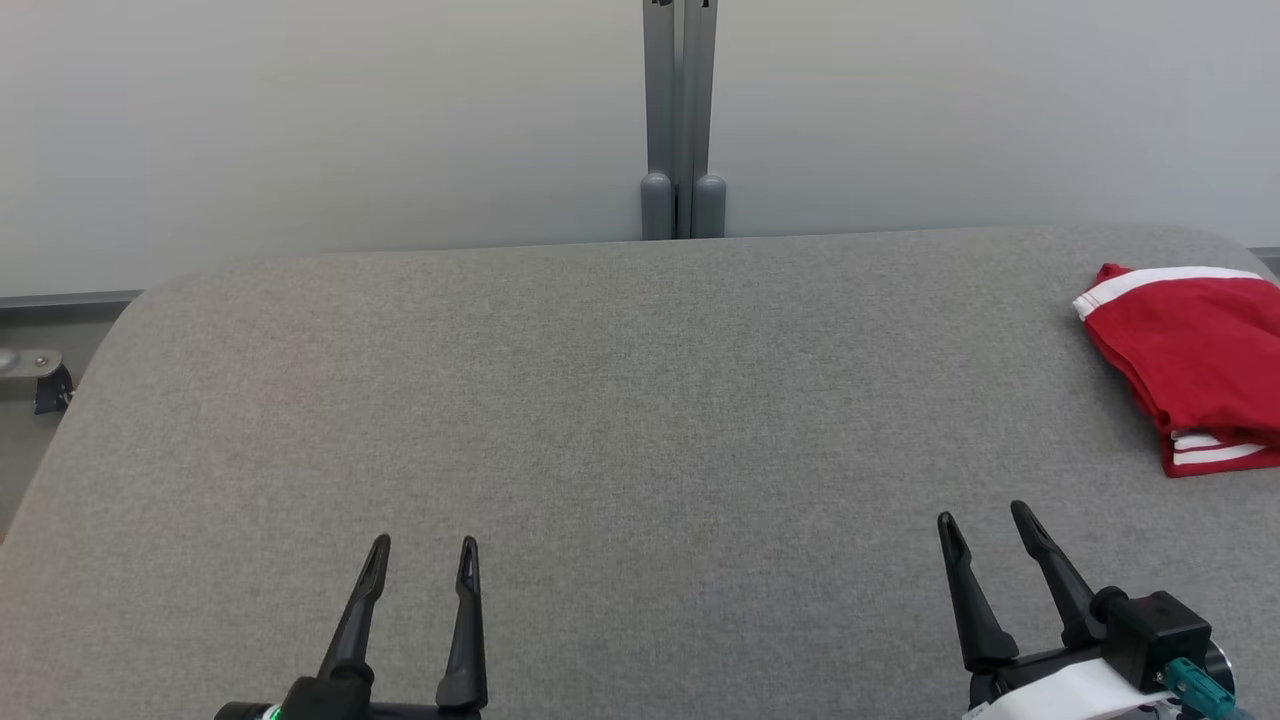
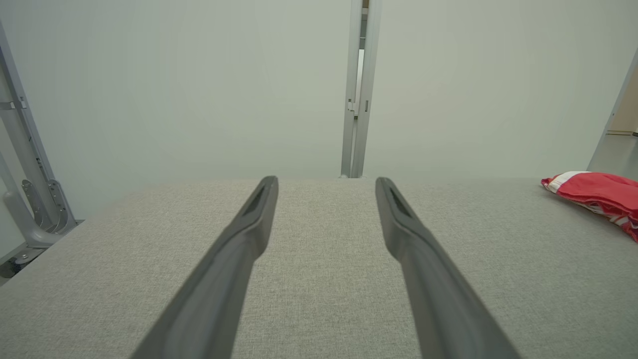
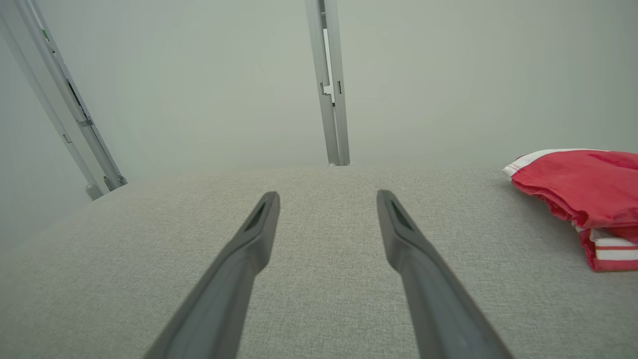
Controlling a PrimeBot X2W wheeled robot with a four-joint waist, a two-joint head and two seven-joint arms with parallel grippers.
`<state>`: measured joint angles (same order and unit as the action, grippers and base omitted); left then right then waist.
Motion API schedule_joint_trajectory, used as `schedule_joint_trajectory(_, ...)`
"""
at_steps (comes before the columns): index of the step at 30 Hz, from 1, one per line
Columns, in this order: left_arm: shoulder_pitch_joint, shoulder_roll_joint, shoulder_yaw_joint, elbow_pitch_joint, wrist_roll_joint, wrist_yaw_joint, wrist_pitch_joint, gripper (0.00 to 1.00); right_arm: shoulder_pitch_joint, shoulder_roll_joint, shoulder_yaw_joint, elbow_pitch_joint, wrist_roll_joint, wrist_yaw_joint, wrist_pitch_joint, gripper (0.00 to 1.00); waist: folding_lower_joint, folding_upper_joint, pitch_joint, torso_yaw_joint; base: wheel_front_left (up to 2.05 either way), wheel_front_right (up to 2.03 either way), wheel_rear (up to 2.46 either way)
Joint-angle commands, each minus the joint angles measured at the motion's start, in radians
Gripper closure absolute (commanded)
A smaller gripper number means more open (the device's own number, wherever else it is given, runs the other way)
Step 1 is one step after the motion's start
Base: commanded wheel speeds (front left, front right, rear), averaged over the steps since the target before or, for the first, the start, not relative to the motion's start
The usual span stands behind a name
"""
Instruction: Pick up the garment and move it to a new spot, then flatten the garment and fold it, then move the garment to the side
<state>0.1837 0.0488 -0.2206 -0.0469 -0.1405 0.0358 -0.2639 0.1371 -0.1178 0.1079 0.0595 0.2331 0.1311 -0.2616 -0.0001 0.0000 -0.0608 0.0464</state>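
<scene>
The garment (image 1: 1190,360) is red with white stripes and lies folded at the far right of the grey table (image 1: 600,400), partly cut off by the picture's edge. It also shows as a low red bundle, garment (image 2: 595,192), at the right of the left wrist view, and larger, garment (image 3: 578,187), at the right of the right wrist view. My left gripper (image 1: 425,555) stands open over the table's near edge, nothing between its fingers. My right gripper (image 1: 985,525) is open too, empty, well short of the garment and to its near left.
A grey upright post (image 1: 682,120) rises behind the table's far edge against a pale wall. A metal bracket (image 1: 35,375) sits off the table's left side. The table's left corner curves down toward the floor.
</scene>
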Motion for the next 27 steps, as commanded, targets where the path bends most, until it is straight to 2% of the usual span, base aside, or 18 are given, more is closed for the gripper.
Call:
schedule_joint_trajectory(1,0.012,0.004,0.006,0.004,-0.010,-0.005,0.000,0.00,-0.001,0.002,-0.004,-0.002,-0.005,-0.001,-0.004,0.00,0.0001,0.0000,-0.003,-0.002,0.00,0.00,0.00)
schedule_joint_trajectory(15,0.009,0.004,0.001,0.017,-0.010,-0.006,0.000,0.00,0.011,0.001,-0.005,0.003,-0.006,-0.001,-0.004,0.00,0.0001,0.0000,-0.010,-0.005,0.00,0.00,0.00)
schedule_joint_trajectory(16,0.001,0.000,-0.001,0.016,-0.008,-0.006,0.000,1.00,0.001,0.005,-0.004,0.002,-0.002,0.000,0.000,1.00,0.0001,0.0000,-0.010,-0.005,0.00,0.00,0.00)
schedule_joint_trajectory(21,0.002,0.000,-0.005,0.055,-0.015,-0.006,0.001,1.00,0.007,0.014,0.001,0.042,0.008,0.000,0.003,1.00,0.0001,0.0000,-0.010,-0.005,0.00,0.00,0.00)
schedule_joint_trajectory(27,-0.016,0.009,0.013,0.058,-0.145,-0.011,0.022,1.00,-0.013,0.012,-0.009,0.050,0.129,0.000,0.026,1.00,0.0001,0.0000,-0.006,-0.007,0.00,0.00,0.00)
